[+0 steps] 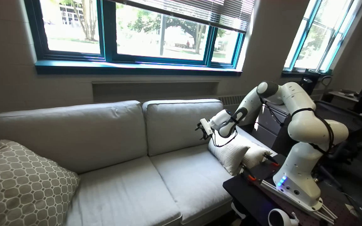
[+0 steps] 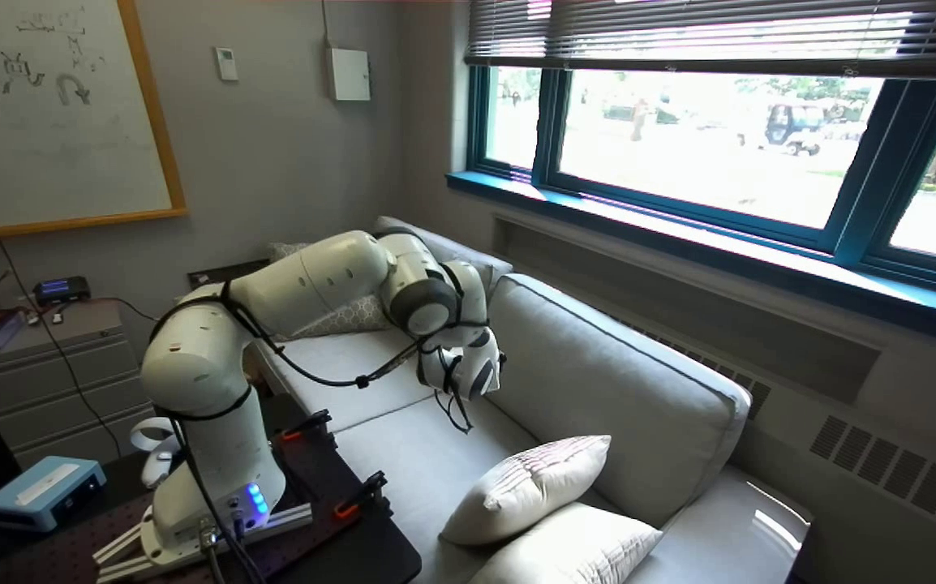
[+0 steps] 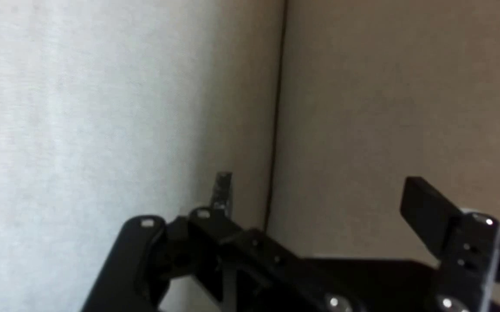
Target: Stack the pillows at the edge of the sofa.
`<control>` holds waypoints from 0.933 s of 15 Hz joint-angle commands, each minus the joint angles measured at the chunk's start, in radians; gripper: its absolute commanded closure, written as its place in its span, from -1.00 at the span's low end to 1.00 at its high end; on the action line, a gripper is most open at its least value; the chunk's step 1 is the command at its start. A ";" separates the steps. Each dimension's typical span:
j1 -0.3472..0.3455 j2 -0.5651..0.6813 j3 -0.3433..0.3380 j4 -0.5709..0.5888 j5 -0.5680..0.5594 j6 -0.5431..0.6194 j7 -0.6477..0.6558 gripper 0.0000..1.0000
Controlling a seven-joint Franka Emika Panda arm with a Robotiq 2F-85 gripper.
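My arm (image 1: 301, 125) is creamy white, smooth and rounded, with dark grey caps (image 2: 422, 308) at some joints. Black cables (image 2: 362, 381) run along it, cinched by black bands (image 1: 305, 110). On my white base (image 1: 298, 169), blue lights (image 2: 257, 498) glow in a row near small, dark, round fittings (image 1: 296, 192). My gripper (image 3: 317, 188) is black and angular, dotted with bright, silvery screw heads (image 3: 489, 221).

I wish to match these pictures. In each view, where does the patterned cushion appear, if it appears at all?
In an exterior view: the patterned cushion is at the lower left, cut by the picture's edge.
In an exterior view: the patterned cushion is left of centre, partly hidden behind the arm.
In the wrist view: not there.
Shared landmark: the sofa, in both exterior views; the fabric in the wrist view seems part of it.
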 commanded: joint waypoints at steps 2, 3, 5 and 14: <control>-0.197 0.185 0.168 0.123 -0.034 -0.381 -0.180 -1.00; -0.218 0.202 0.177 0.158 -0.024 -0.469 -0.207 -1.00; -0.135 0.158 0.070 0.188 0.206 -0.533 -0.322 -1.00; 0.068 0.155 -0.268 0.315 0.871 -0.644 -0.718 -1.00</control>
